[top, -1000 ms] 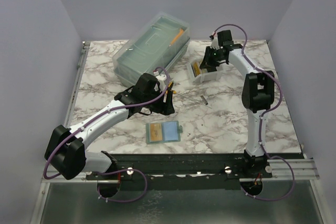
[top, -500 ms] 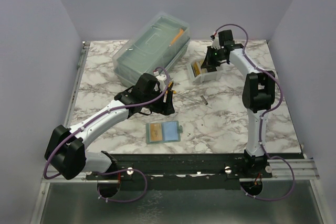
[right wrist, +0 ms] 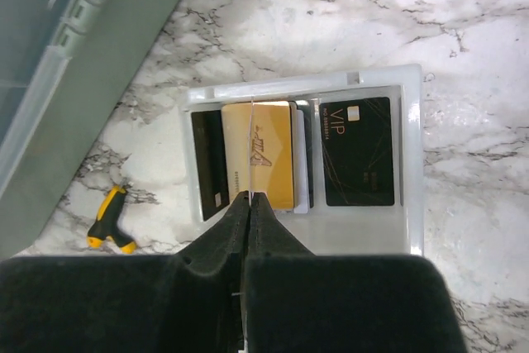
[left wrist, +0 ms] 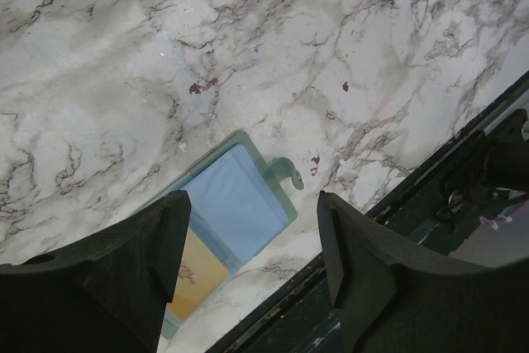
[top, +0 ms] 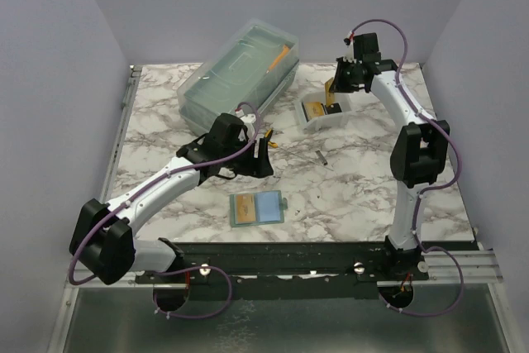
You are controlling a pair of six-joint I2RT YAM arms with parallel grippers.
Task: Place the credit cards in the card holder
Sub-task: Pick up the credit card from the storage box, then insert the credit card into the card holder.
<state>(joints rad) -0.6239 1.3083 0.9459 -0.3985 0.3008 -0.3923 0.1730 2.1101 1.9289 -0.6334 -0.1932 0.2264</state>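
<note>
Right wrist view: my right pincer closed on thin credit card, edge-on, above white tray; gold card, black cards in tray to be moved. Card holder open on tabletop, one tan card seemingly pocketed; my left pincer open above it.

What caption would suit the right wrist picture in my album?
Right gripper, shut on a thin card seen edge-on, above a white plastic tray holding one gold card and black cards.
</note>
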